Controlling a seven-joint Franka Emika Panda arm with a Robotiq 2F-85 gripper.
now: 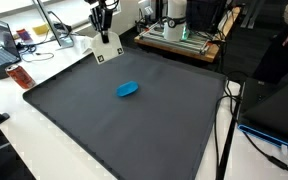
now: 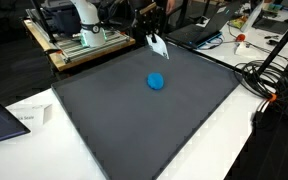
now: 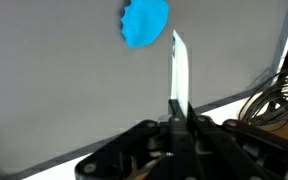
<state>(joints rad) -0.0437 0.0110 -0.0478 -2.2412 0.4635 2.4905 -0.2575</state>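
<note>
Wrist view: wide grey mat (image 3: 54,90) underneath. Near its edge, gripper (image 3: 179,118), jaws clamped together on something thin. Farther out on mat, small blue lump (image 3: 144,22), well apart. Larger than the lump: white sheet (image 3: 178,70) in that clamp, hanging edge-on. Seems pinched only at one end; may swing or slip out under quick motion.
</note>
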